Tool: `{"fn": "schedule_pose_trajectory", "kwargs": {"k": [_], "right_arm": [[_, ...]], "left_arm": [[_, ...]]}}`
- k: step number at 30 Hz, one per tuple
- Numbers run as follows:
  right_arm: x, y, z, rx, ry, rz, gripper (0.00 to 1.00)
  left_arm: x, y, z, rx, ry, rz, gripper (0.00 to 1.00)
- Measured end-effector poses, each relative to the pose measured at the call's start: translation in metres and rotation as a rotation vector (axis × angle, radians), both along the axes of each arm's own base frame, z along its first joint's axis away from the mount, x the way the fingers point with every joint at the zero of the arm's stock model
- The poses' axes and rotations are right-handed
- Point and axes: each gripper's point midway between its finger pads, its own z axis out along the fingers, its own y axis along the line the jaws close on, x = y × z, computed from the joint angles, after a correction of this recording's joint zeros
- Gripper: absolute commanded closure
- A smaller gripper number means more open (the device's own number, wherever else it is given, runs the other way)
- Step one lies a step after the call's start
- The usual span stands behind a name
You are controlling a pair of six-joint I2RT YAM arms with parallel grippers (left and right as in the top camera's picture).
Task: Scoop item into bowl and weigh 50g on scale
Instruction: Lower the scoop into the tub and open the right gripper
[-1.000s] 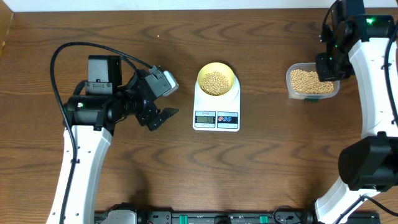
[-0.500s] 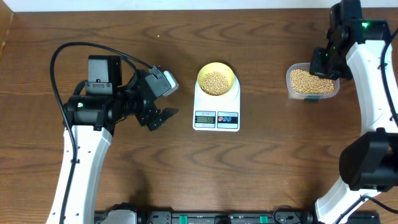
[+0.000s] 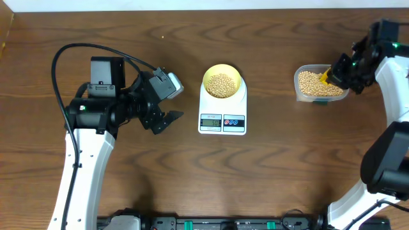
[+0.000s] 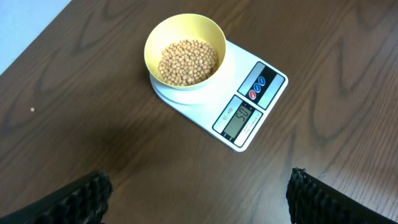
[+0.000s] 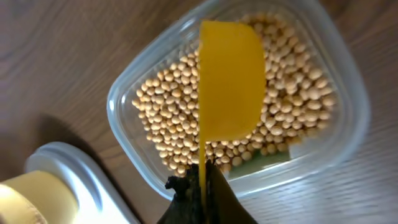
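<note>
The right end effector [image 5: 200, 186], pinching the yellow scoop [image 5: 229, 81], should set it gently into the tub [image 5: 114, 102]; left end effector [image 4: 199, 202] gapes wide.

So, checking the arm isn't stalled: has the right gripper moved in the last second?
Yes. Overhead, the right gripper, shut on the yellow scoop, has lowered over the tub's right end.

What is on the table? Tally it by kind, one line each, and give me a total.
bowl: 1
scale: 1
clear tub: 1
yellow scoop: 1
beans: too many to count, in the bowl and the tub
Total: 4 things, beans aside
</note>
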Motion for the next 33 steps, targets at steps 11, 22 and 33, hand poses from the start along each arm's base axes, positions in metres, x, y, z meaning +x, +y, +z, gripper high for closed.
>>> {"fn": "schedule_pose_trajectory", "kwargs": {"k": [11, 22, 33], "right_arm": [[-0.020, -0.013, -0.002, 0.196, 0.039, -0.093, 0.34], [-0.037, -0.019, 0.050, 0.182, -0.063, -0.075, 0.09], [-0.058, -0.010, 0.119, 0.094, -0.234, -0.046, 0.17]], "left_arm": [[0.000, 0.000, 0.000, 0.000, 0.000, 0.000, 0.08], [0.000, 0.000, 0.000, 0.000, 0.000, 0.000, 0.08], [0.000, 0.000, 0.000, 0.000, 0.000, 0.000, 0.08]]}}
